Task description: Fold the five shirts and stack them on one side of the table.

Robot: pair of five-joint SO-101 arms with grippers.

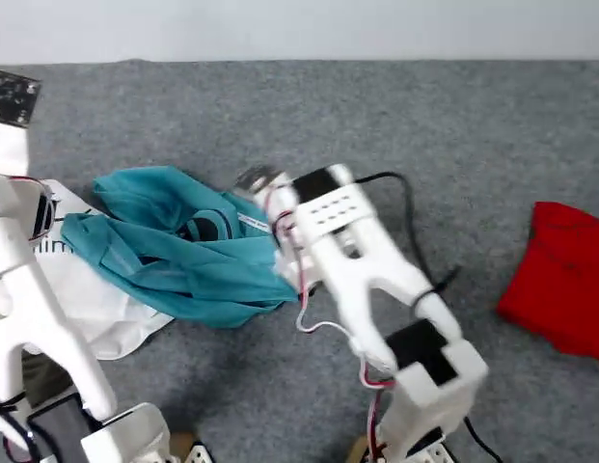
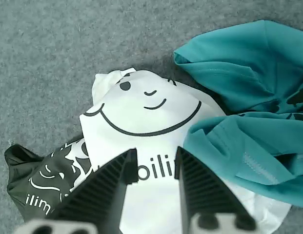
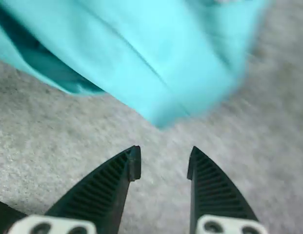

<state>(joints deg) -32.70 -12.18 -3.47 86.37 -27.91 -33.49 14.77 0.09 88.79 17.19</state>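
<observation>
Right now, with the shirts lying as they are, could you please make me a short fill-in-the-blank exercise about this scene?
1. The crumpled teal shirt lies partly over a ____ shirt printed with a smiling face.
2. The shirt lying alone, far from the pile, is ____.
3. The right gripper hangs over the grey felt table with its black ribbed jaws ____.

Missing words: white; red; open.
</observation>
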